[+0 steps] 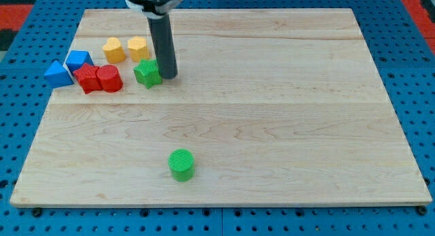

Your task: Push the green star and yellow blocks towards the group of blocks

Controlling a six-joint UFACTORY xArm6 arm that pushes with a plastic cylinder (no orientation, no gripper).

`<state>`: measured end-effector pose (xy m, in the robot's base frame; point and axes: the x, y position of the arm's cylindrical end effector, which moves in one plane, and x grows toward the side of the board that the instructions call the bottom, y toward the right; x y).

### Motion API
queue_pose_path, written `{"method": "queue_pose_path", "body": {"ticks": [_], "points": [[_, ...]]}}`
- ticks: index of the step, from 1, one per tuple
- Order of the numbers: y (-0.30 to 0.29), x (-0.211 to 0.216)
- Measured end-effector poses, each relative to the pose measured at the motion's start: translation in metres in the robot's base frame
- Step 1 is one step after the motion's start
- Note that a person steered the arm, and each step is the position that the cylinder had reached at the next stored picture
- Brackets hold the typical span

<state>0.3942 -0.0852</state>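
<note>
Near the view's upper left, on the wooden surface point(272, 113), my tip point(169, 75) stands just to the right of the green star point(147, 73), touching it or very nearly so. No jaws exist on this arm, only the dark rod, which comes down from the view's top edge and holds nothing.

Just above and to the left of the star sit two yellow blocks side by side: the yellow heart point(114, 50) on the left and the yellow hexagon point(138, 48) on the right, close together. The hexagon's lower edge is near the star's top.

Left of the star lies the group. A red cylinder point(109, 79) sits near the star with a small gap between them, and a red star point(88, 79) touches the cylinder's left side. Above and left of that, a blue block point(79, 60) rests against the red star's upper edge; its exact shape I cannot tell. A blue triangle point(58, 73) sits furthest left, just beside the blue block.

Well apart from all these, toward the view's bottom centre, a green cylinder point(181, 164) stands alone.
</note>
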Motion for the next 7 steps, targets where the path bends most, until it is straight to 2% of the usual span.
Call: {"method": "queue_pose_path", "body": {"ticks": [1,3,4,5,6,7], "points": [[-0.013,0.005],[-0.060,-0.033],[-0.043,-0.022],[0.020,-0.028],[0.050,-0.086],[0.075,-0.112]]}}
